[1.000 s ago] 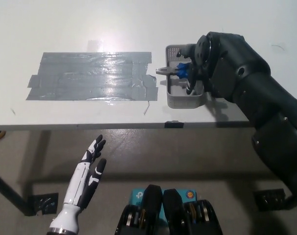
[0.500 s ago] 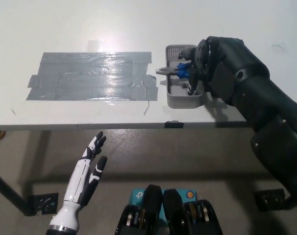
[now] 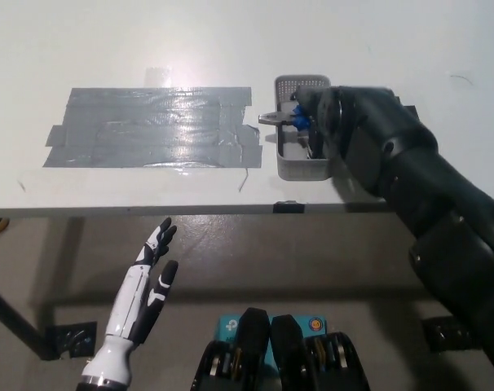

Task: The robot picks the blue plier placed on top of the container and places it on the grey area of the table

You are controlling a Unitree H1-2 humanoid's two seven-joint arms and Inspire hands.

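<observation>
The blue-handled plier point(image 3: 289, 119) lies across the top of a small grey container point(image 3: 300, 168) on the white table, its metal jaws pointing left past the container's rim. My black right hand point(image 3: 322, 124) covers the plier's handles and the container's right side, fingers open over the blue grips. The grey taped area point(image 3: 149, 127) lies to the left of the container. My white left hand point(image 3: 147, 285) rests open below the table edge at the lower left.
The white table point(image 3: 231, 32) ends at a front edge running across the picture's middle. Floor, a table leg and foot plates show beneath it.
My right arm has shifted left and lower over the container, hiding more of its right side. The plier has stayed on the container. The left hand has barely moved.
</observation>
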